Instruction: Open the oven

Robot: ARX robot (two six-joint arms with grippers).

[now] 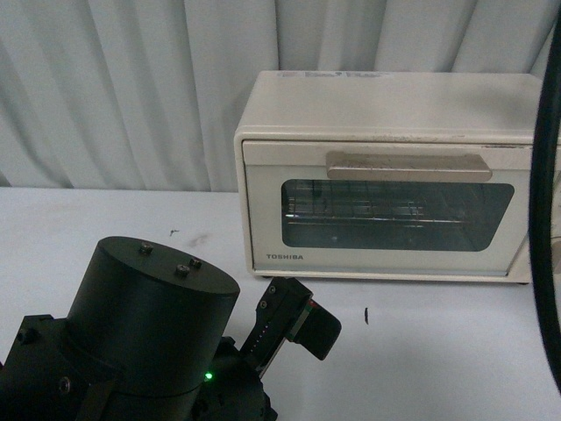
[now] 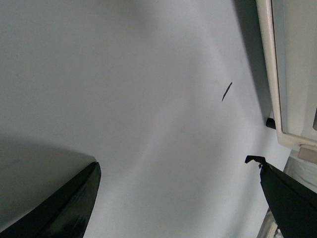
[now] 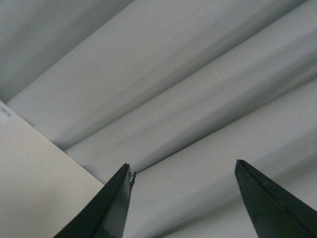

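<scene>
The cream-white TOSHIBA oven (image 1: 386, 175) stands at the back right of the table, its glass door shut and its beige bar handle (image 1: 408, 165) across the top of the door. A wire rack shows through the window. My left gripper (image 1: 298, 323) hovers low in front of the oven's left lower corner, open and empty. In the left wrist view the left gripper (image 2: 174, 161) spans bare table, with the oven's lower edge (image 2: 292, 74) beside one finger. My right gripper (image 3: 183, 163) is open, facing the curtain above the oven's top (image 3: 34, 183).
The white table (image 1: 438, 351) carries a small dark mark (image 1: 365, 315) in front of the oven. A pleated grey curtain (image 1: 131, 88) hangs behind. A black cable (image 1: 548, 219) runs down the right edge of the front view.
</scene>
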